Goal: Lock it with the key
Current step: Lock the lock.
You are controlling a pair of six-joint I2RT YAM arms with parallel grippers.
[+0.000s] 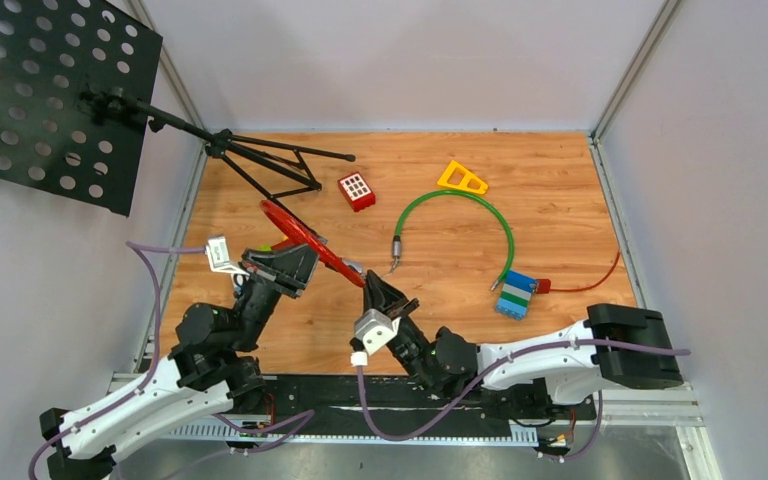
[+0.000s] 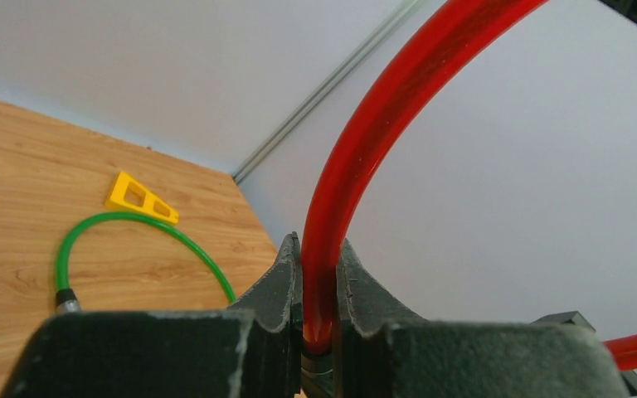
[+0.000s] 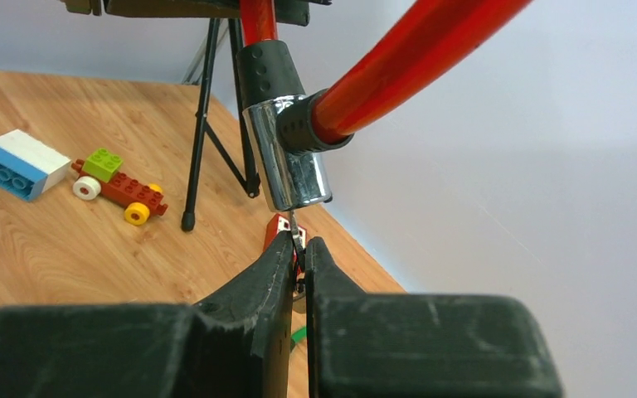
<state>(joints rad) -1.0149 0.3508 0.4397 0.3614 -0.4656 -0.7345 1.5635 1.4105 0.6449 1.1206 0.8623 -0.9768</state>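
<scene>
The lock is a red cable lock [image 1: 298,237] with a chrome cylinder [image 3: 286,166] and black collars. My left gripper [image 1: 285,266] is shut on its red cable [image 2: 332,240] and holds it above the table. My right gripper [image 1: 372,288] is shut on the key [image 3: 297,242], whose thin blade sits in the bottom of the chrome cylinder. The key's head is hidden between the fingers [image 3: 274,265]. In the top view the cylinder end [image 1: 352,268] lies just off the right fingertips.
A green cable lock [image 1: 460,215], a yellow triangle [image 1: 461,178] and a red block [image 1: 356,191] lie at the back. A blue-white brick stack [image 1: 515,293] is at the right. A black stand [image 1: 260,165] with a perforated tray [image 1: 50,95] occupies the back left.
</scene>
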